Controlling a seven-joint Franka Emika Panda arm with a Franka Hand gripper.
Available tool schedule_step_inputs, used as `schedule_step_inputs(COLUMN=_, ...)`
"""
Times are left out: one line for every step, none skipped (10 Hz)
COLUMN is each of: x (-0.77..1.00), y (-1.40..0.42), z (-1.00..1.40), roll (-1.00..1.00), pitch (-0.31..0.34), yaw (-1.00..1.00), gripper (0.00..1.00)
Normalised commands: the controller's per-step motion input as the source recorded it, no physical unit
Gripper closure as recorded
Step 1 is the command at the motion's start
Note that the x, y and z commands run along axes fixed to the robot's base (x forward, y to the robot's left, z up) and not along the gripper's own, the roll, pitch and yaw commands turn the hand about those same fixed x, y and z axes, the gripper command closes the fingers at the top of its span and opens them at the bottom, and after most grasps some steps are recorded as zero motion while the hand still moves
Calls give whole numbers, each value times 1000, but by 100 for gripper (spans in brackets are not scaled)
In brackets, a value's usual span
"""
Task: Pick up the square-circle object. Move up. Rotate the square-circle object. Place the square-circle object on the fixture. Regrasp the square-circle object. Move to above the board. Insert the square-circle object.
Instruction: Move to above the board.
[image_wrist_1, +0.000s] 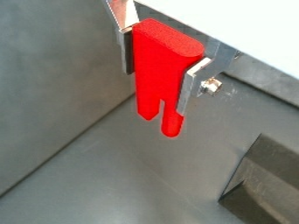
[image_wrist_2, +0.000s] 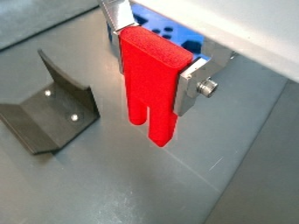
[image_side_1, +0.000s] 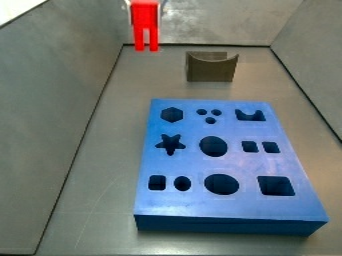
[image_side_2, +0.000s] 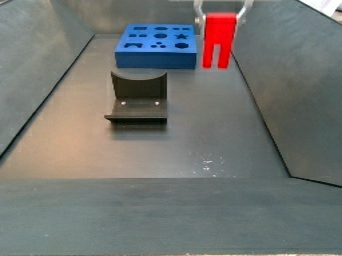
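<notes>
The square-circle object (image_wrist_1: 158, 74) is a bright red oblong block that hangs upright with its two short prongs pointing down. My gripper (image_wrist_1: 160, 70) is shut on its upper part, one silver finger on each side, as both wrist views show (image_wrist_2: 156, 70). Both side views show it held high above the grey floor (image_side_1: 143, 25) (image_side_2: 218, 42). It hangs off to one side of the fixture (image_side_2: 138, 97), beyond the end of the board (image_side_1: 227, 165). The fixture (image_side_1: 210, 65) is a small dark block with a U-shaped notch and nothing on it. The blue board has many cut-out holes, none filled.
Sloping grey walls (image_side_1: 80, 90) enclose the work floor on all sides. The fixture (image_wrist_2: 52, 109) stands between the board (image_side_2: 156, 45) and the open floor (image_side_2: 174, 150).
</notes>
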Motion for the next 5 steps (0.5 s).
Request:
schedule_step_inputs(x=-26, y=-168, z=1000, roll=1, pitch=57, yaw=37, gripper=100)
schedule_step_inputs(x=-21, y=-158, z=1000, roll=-22, pitch=68, yaw=36, gripper=100)
schedule_step_inputs(x=-18, y=-150, z=1000, roll=-43, pitch=77, yaw=37, gripper=100)
schedule_step_inputs(x=-16, y=-142, z=1000, roll=-45, pitch=79, yaw=37, gripper=100)
schedule_step_inputs(x=-12, y=-131, z=1000, roll=-46, pitch=79, yaw=36, gripper=100)
